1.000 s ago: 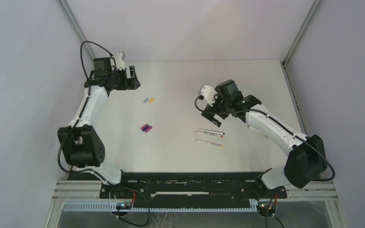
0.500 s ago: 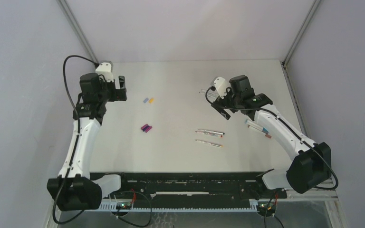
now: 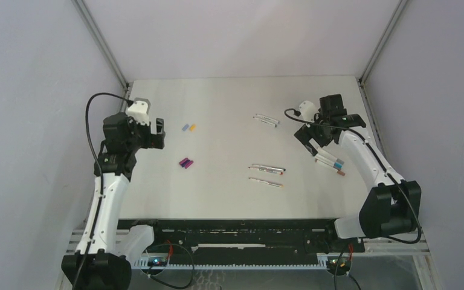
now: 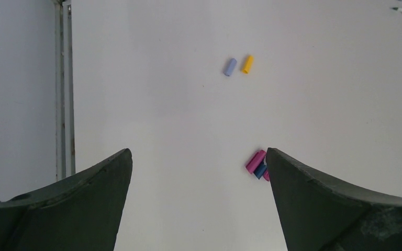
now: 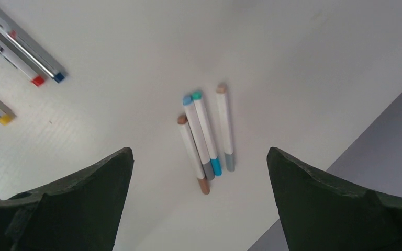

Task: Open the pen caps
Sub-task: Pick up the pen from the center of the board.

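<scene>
Blue, yellow, magenta pen caps (image 4: 247, 64); white pens (image 5: 206, 130) with teal, brown ends.

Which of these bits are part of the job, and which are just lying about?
Job: pale blue cap; yellow cap; magenta-and-blue cap cluster; pens mid-table; far pens; four bundled pens.
Just there: table; black rail.

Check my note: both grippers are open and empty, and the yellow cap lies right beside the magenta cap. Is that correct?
One detail is wrong. The yellow cap lies beside the pale blue cap, not the magenta cap, which sits apart in a separate cluster. The left wrist view shows this. The rest stands: the left gripper and right gripper are open and empty.
</scene>
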### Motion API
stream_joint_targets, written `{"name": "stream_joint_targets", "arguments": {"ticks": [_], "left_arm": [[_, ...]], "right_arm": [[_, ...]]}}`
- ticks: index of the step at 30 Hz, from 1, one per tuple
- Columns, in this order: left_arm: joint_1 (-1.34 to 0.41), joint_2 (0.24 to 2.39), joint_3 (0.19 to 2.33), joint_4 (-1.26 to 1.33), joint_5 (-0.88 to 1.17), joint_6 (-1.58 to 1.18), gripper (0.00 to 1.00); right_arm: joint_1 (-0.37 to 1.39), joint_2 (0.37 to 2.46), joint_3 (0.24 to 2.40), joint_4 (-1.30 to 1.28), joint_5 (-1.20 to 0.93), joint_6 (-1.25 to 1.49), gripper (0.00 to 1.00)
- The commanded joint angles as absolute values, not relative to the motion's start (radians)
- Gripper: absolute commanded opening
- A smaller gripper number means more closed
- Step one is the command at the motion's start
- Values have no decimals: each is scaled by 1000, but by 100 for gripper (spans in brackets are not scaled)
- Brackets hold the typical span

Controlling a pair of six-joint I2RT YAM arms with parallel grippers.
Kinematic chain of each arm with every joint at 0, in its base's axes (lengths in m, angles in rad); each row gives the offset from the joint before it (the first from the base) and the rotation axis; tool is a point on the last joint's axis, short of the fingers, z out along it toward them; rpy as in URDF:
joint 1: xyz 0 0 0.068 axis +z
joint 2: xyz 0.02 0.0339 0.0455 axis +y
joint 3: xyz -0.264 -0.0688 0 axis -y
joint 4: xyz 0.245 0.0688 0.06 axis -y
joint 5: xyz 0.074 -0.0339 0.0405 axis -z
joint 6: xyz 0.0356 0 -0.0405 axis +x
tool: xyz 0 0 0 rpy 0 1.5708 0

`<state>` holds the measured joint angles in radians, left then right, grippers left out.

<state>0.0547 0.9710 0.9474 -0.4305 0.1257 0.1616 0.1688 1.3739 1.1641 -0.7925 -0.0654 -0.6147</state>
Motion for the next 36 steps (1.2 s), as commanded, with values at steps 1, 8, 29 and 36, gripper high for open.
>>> {"name": "stream_joint_targets", "arguments": {"ticks": [1,8,29,36], "left_arm": [[61,862,875,-385,208,220,100],[61,828,842,-398,355,243,100],[61,854,834,-411,443,250,100],[61,864,833,-411,446,250,100]], "right_arm": [[116,1425,1190,-894,-102,-714,94],[56,1538,1191,-920,-84,-756,79],[38,1759,1189,-903,-25,-779,39],[37,1780,1170,-880,1,-784,34]]}}
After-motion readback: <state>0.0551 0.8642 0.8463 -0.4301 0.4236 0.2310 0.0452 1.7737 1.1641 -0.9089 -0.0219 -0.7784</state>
